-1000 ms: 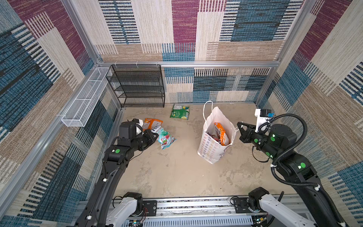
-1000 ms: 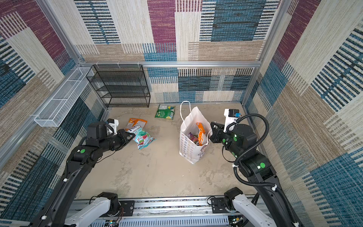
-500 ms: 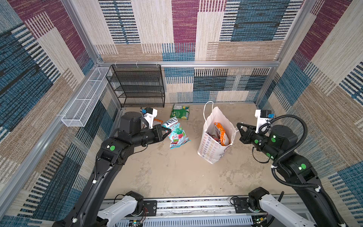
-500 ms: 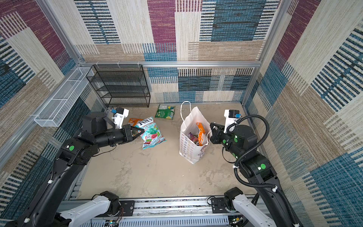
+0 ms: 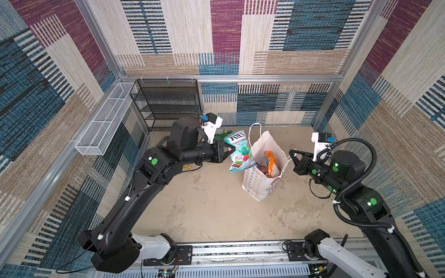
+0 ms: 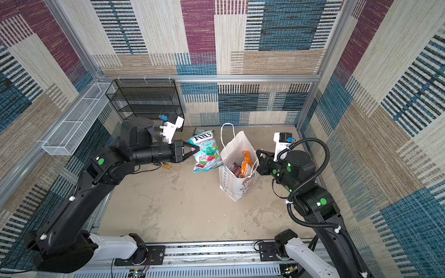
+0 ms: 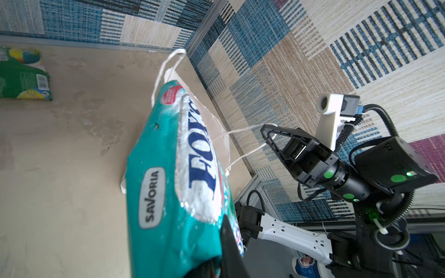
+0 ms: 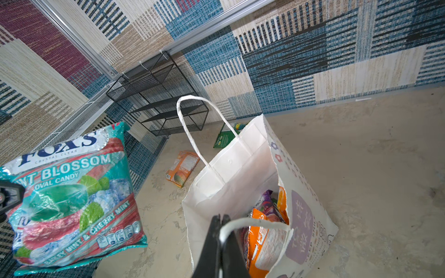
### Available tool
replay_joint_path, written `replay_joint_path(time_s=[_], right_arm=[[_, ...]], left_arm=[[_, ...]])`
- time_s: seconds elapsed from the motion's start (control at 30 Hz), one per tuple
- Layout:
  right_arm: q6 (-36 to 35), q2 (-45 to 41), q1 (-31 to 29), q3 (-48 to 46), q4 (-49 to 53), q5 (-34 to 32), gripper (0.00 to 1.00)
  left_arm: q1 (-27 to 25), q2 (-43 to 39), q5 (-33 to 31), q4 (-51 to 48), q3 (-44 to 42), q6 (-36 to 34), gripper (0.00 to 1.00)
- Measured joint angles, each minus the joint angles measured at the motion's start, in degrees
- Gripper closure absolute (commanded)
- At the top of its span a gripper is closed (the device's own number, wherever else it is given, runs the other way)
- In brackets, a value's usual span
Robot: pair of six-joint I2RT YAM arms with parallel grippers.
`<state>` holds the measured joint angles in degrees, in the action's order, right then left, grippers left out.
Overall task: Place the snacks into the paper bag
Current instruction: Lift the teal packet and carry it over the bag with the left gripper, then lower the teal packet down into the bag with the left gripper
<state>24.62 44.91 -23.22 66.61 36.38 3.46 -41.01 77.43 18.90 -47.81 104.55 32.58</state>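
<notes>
Showing teal, red, green and icy blue on the mint packet [image 5: 238, 154], with dark blue lettering on a silver band. Displaying white on the paper bag [image 5: 256, 184], dotted with small multicoloured flower prints. Showing orange and purple on the bagged packets [image 5: 271, 164], green on the far packet [image 7: 21, 77] at upper left of the left wrist view, orange on the loose packet [image 8: 182, 168]. Patching the walls [image 5: 226, 29] in woven blue, maroon, beige and cream stripes. Mottling the table [image 5: 204, 204] pale beige.
</notes>
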Motion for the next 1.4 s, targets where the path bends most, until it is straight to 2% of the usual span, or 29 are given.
replay_joint_path(time_s=[0.43,0.63,0.93,1.4], right_arm=[[0.4,-0.9,0.0,-0.7,0.7,0.4,1.0],[0.4,-1.2,0.0,-0.8,0.7,0.5,1.0],[0.4,-1.1,0.0,-0.8,0.8,0.6,1.0],[0.7,-0.5,0.0,-1.1,0.8,1.6,1.0]], left_arm=[[-7.1,21.6,-7.1,-7.4,23.5,-6.2,1.0],[-8.5,30.6,-9.6,-12.0,32.1,-8.9,1.0],[-9.1,38.5,-10.7,-15.5,35.7,-11.4,1.0],[-10.9,46.5,-5.7,-16.0,37.8,-11.4,1.0]])
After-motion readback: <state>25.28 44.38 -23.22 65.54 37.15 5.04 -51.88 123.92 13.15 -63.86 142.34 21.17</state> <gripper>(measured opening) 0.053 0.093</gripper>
